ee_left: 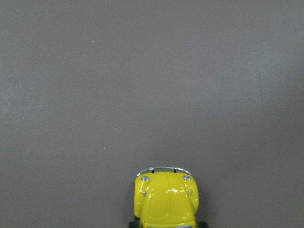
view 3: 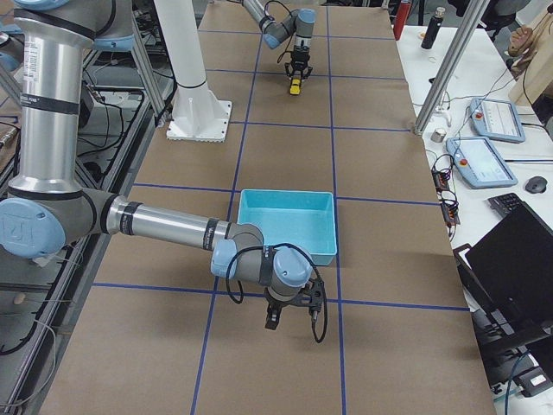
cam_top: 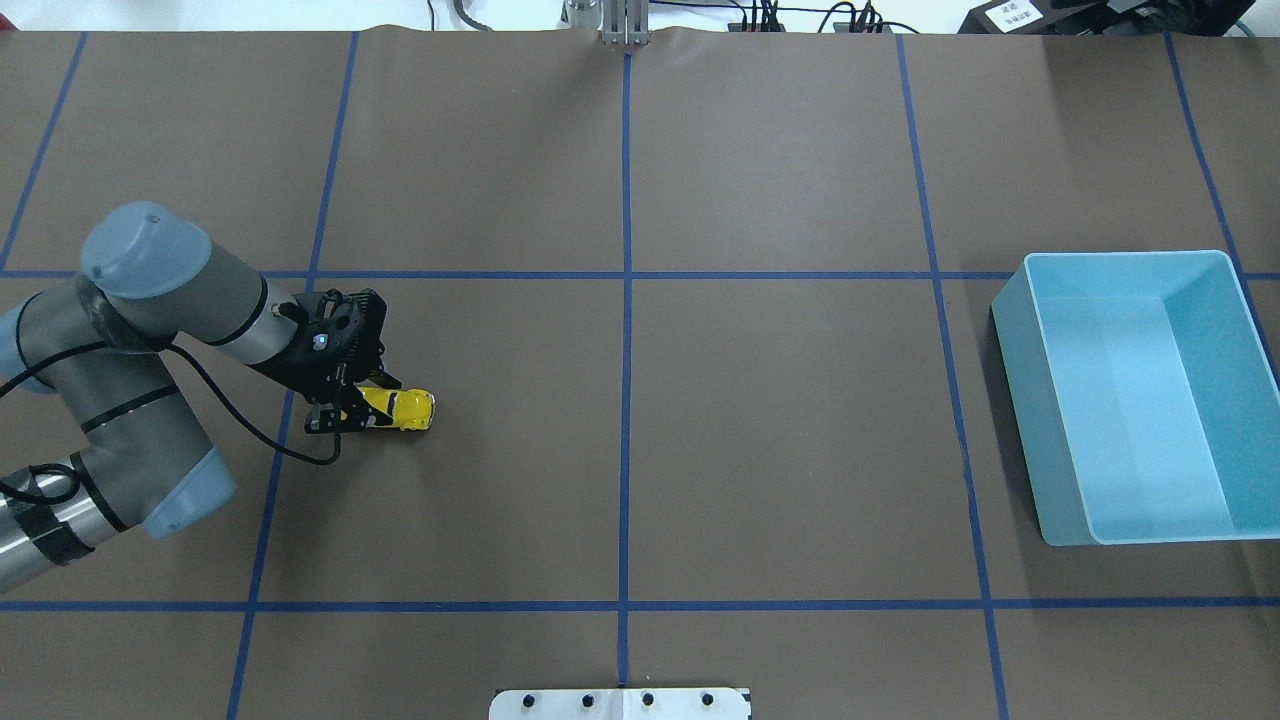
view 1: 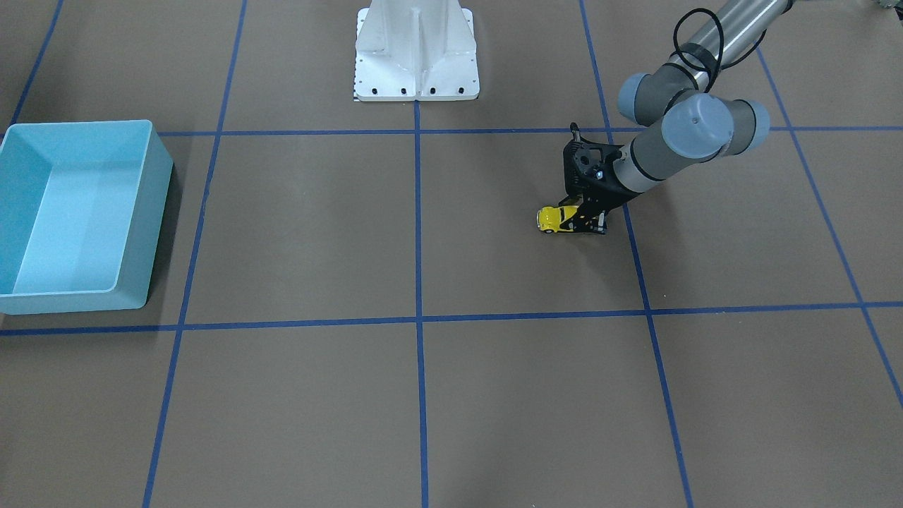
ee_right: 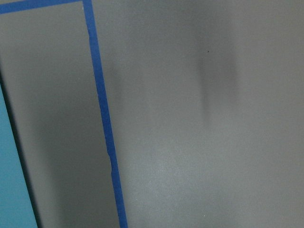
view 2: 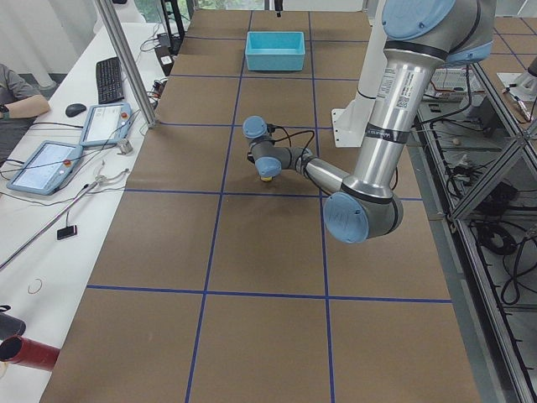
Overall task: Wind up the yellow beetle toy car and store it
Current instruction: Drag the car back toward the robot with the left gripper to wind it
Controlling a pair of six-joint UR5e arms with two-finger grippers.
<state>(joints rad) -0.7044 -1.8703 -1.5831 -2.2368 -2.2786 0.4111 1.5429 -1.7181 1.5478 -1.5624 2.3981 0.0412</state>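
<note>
Danger starts at left gripper: closed on back of yellow beetle toy car, sitting on counter. Small hold, so car could slip or tip when pulled. Far off, light blue bin; loose car may miss. Near bin, right gripper: open.

One car, one bin and one white base are resting on the surface. Two arms are reaching over it, the left arm and the right arm. Two grippers are showing, the left gripper and the right gripper.
</note>
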